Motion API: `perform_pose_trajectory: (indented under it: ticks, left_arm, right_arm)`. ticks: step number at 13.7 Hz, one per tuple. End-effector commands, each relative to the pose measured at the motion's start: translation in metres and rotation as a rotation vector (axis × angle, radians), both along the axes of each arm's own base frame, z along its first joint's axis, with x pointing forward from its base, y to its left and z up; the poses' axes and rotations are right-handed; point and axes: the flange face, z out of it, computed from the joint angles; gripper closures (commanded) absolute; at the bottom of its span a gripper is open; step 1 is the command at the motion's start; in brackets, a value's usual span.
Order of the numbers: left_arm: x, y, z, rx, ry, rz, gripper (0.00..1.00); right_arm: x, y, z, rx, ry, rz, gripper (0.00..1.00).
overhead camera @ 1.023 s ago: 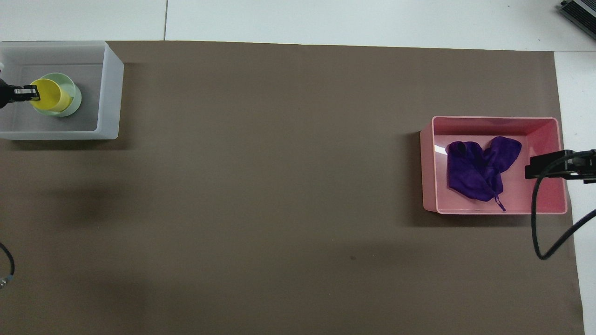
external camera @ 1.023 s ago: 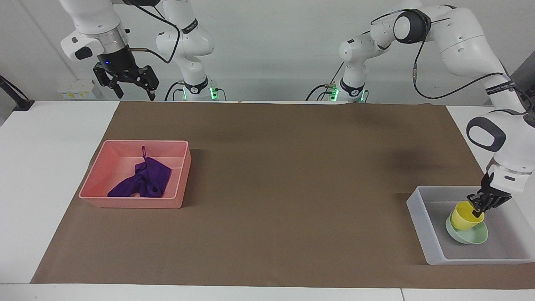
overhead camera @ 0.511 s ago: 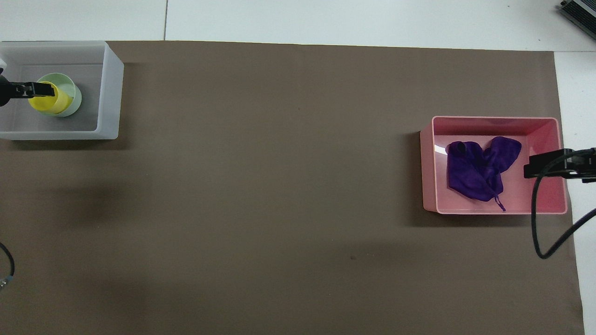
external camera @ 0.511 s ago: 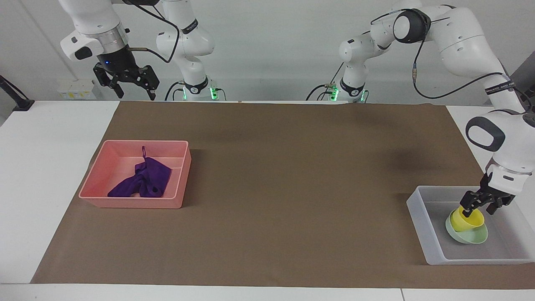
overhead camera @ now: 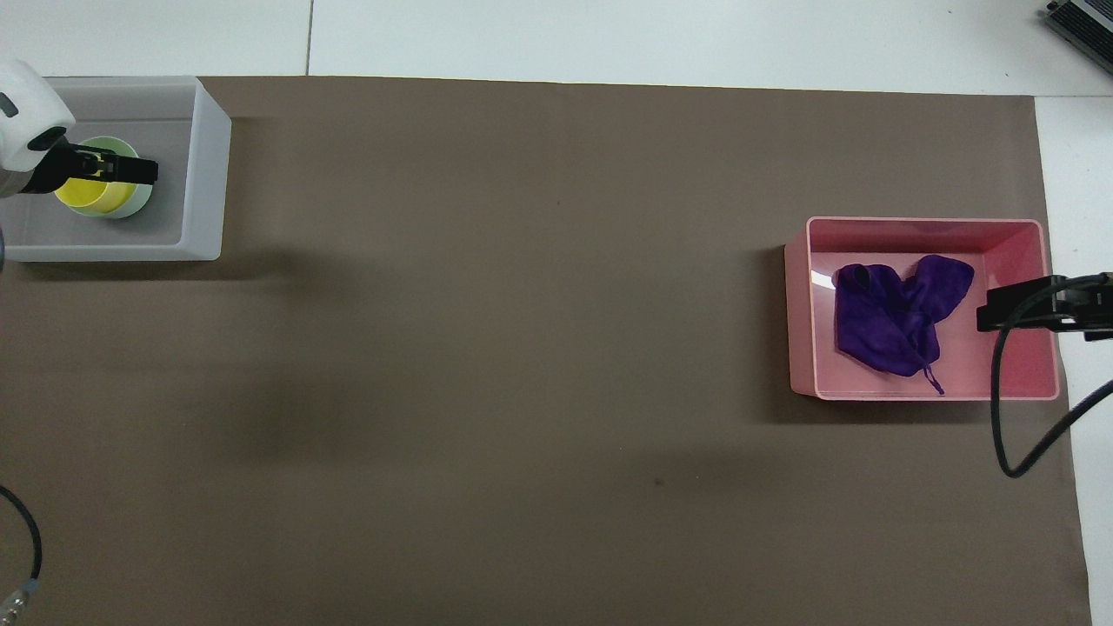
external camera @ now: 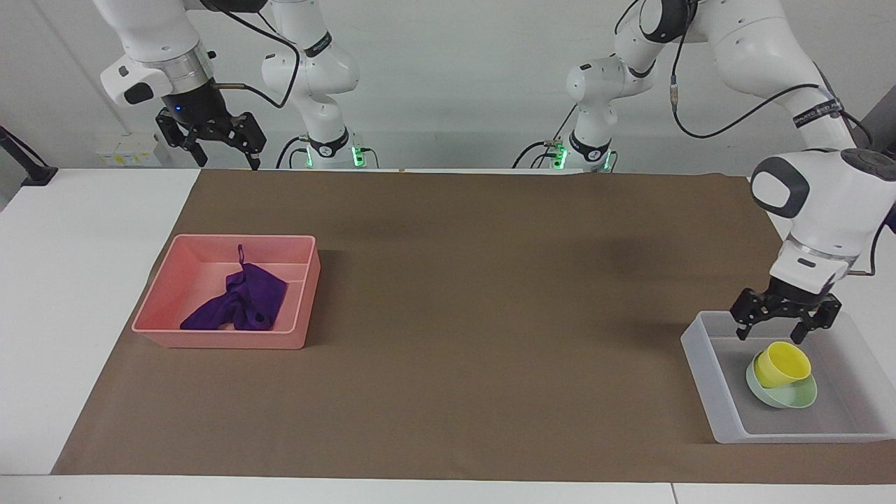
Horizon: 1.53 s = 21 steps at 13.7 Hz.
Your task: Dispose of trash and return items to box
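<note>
1. Facing view: tipping is the risk, I judge, since the yellow cup (external camera: 782, 364) leans inside the mint-green bowl (external camera: 784, 393) in the translucent box (external camera: 707, 381). The left gripper (external camera: 785, 330) hangs just above it, jaws spread, holding nothing; a low sideways exit could clip the cup. The right gripper (external camera: 225, 148) waits high over the table's edge, released. The purple cloth (external camera: 241, 301) lies in the pink tray (external camera: 161, 301).

2. Overhead view: the left gripper (overhead camera: 122, 170) covers the cup (overhead camera: 87, 195); the cloth (overhead camera: 896, 322) lies well clear of the right gripper (overhead camera: 987, 315).
</note>
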Motion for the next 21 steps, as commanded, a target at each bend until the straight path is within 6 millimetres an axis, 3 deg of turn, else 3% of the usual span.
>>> perform_pose_trajectory:
  ticks: [1,7,10,15,18,21]
  left_arm:
    - [-0.026,-0.022,0.028,0.003,0.037,-0.037,0.00]
    - [-0.060,-0.057,0.084,0.005,0.118,-0.065,0.00]
    - [-0.085,-0.061,0.115,0.011,0.151,-0.062,0.00]
    - [-0.110,-0.079,0.138,0.008,0.196,-0.096,0.00]
    - [-0.114,-0.102,0.146,0.000,0.216,-0.080,0.00]
    - [-0.111,-0.097,0.154,-0.001,0.237,-0.069,0.00]
  right_arm:
    - [0.002,-0.004,-0.002,-0.002,0.003,0.013,0.00]
    - [0.001,-0.002,-0.003,0.000,0.005,0.011,0.00]
    - [0.002,-0.003,-0.002,0.000,-0.003,0.010,0.00]
    - [0.003,-0.003,-0.003,-0.001,-0.004,0.011,0.00]
    - [0.003,-0.003,-0.001,0.001,-0.009,0.012,0.00]
    - [0.003,-0.003,-0.002,0.001,-0.008,0.012,0.00]
